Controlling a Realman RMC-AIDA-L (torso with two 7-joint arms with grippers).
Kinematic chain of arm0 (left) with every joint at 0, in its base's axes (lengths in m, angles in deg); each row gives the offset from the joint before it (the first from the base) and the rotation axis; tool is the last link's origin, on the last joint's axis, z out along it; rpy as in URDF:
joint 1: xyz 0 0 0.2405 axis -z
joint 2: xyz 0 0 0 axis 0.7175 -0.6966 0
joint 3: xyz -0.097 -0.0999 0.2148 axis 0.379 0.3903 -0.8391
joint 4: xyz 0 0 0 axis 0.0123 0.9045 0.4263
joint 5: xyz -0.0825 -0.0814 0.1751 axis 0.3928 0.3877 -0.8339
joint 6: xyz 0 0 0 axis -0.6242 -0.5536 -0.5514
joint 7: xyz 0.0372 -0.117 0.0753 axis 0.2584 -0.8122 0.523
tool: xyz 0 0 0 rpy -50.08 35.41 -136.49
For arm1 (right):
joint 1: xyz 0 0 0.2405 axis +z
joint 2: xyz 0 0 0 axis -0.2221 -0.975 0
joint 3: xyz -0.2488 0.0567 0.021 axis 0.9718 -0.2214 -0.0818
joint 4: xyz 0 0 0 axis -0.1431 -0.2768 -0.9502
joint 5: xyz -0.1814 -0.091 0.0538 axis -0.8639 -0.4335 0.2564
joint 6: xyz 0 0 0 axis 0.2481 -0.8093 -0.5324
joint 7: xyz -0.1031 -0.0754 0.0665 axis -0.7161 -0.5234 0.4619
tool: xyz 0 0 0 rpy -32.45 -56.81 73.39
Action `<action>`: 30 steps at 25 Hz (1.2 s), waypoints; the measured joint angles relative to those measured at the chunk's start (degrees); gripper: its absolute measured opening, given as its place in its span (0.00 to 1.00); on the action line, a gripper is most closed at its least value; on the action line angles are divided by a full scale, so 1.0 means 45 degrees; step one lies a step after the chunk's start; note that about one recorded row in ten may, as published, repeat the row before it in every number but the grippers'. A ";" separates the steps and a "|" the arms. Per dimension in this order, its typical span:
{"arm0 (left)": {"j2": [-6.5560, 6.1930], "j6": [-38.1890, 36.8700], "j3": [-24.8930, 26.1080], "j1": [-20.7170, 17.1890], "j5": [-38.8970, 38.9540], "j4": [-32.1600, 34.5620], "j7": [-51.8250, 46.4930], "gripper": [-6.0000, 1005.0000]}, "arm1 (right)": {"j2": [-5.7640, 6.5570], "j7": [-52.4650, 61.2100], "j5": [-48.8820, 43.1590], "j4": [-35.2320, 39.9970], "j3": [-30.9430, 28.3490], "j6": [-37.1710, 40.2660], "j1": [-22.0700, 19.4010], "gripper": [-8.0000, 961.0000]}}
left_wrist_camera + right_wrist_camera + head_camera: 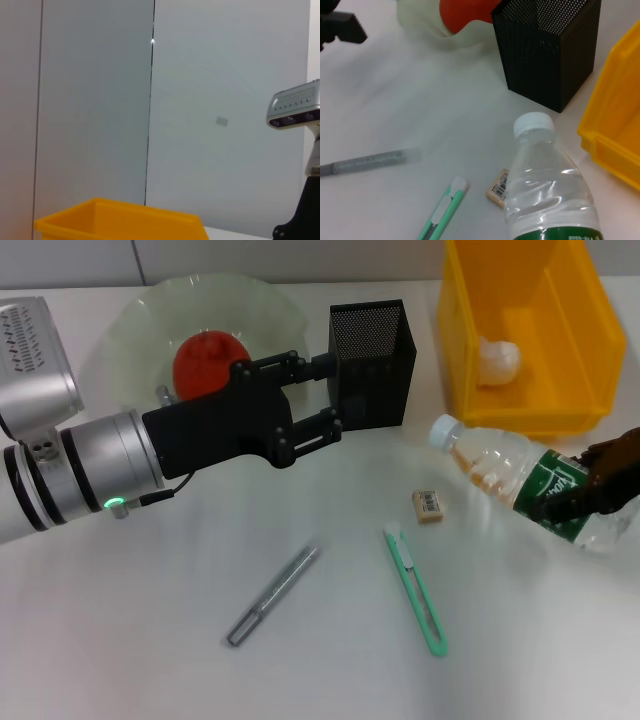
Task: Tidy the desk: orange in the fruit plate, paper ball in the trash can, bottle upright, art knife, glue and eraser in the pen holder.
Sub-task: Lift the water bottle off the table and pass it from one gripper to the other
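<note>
The orange [205, 360] lies in the pale-green fruit plate [130, 325]. My left gripper [330, 395] hovers open and empty between the plate and the black mesh pen holder [372, 365]. The paper ball [497, 360] rests inside the yellow trash can [530, 390]. The bottle [505, 475] hangs tilted above the desk [120, 640], cap toward the pen holder, with my right gripper [592, 485] shut around its green label. In the right wrist view the bottle [545, 180] fills the foreground. The eraser [428, 505], mint-green art knife [415, 588] and grey glue [272, 595] lie loose in front.
The right wrist view shows the eraser [498, 187], art knife [445, 212], glue [367, 162], pen holder [545, 50] and trash can [615, 130] near the bottle. The left wrist view shows the trash can's rim [120, 222] and a grey wall.
</note>
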 joint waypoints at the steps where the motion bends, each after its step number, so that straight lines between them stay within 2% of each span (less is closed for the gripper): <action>1: 0.0000 -0.0010 -0.0001 0.0019 0.0019 -0.0003 0.0000 0.56 | 0.0000 0.0000 0.0000 0.0000 0.0000 0.0000 0.0000 0.80; 8: 0.0001 -0.0034 0.0000 0.0026 0.0042 0.0014 0.0000 0.56 | -0.0007 -0.0422 0.0811 0.0579 -0.0079 0.0038 -0.0702 0.80; 18: 0.0001 -0.0161 -0.0001 0.0054 0.0212 -0.0011 -0.0014 0.56 | -0.0014 -0.1352 0.3078 0.1832 -0.0128 0.0489 -0.2013 0.80; 20: 0.0001 -0.0162 -0.0001 0.0043 0.0329 -0.0013 -0.0016 0.56 | -0.0040 -0.1848 0.3893 0.2180 -0.0217 0.0437 -0.2510 0.79; 26: 0.0001 -0.0166 -0.0001 0.0010 0.0414 -0.0022 -0.0118 0.56 | -0.0054 -0.2866 0.5744 0.2192 -0.0880 0.0374 -0.3008 0.80; 30: 0.0001 -0.0373 0.0000 0.0086 0.0463 -0.0009 -0.0186 0.56 | -0.0070 -0.4582 0.7341 0.1353 -0.1078 0.0271 -0.3431 0.80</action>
